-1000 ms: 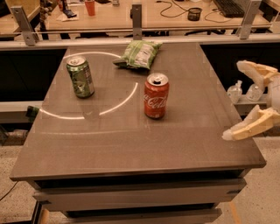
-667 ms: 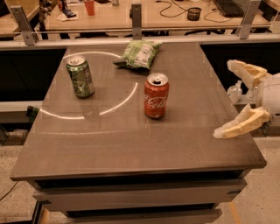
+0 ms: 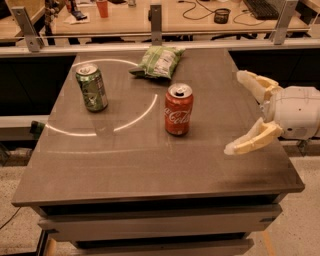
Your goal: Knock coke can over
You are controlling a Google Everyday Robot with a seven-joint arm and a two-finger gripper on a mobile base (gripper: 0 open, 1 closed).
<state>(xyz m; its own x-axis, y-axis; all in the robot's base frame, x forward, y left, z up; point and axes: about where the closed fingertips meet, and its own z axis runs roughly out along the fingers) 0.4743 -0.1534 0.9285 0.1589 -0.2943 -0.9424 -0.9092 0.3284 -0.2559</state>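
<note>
Red coke can (image 3: pixel 178 110) stands upright near the middle of a dark grey-brown desk (image 3: pixel 150 170). Its white script faces the camera, and the silver top w/ pull tab faces up.

To the can's right, over the desk's right edge, hangs the robot's claw (image 3: pixel 234 112). It has two cream-coloured fingers spread wide apart, w/ nothing between them. Both point left, roughly toward the can, and there is a clear gap between the claw and the can. One finger (image 3: pixel 252 82) sits farther back; the other (image 3: pixel 250 141) is nearer the camera, w/ its tip above the desk surface. A rounded white wrist housing (image 3: pixel 296 112) sits behind the fingers at the right edge of the frame.

A green soda can (image 3: pixel 92 87) stands upright at the desk's left rear, well apart from the coke can. A green snack bag (image 3: pixel 160 61) lies flat at the back, approx. centre, behind the coke can and not touching it. A thin, pale curved line (image 3: pixel 140 114) arcs across the desk top between the two cans.

Beyond the desk is a railing, then a lighter wooden bench w/ an orange cup (image 3: pixel 102 7), a small black container (image 3: pixel 221 15) and a keyboard (image 3: pixel 260 7).
</note>
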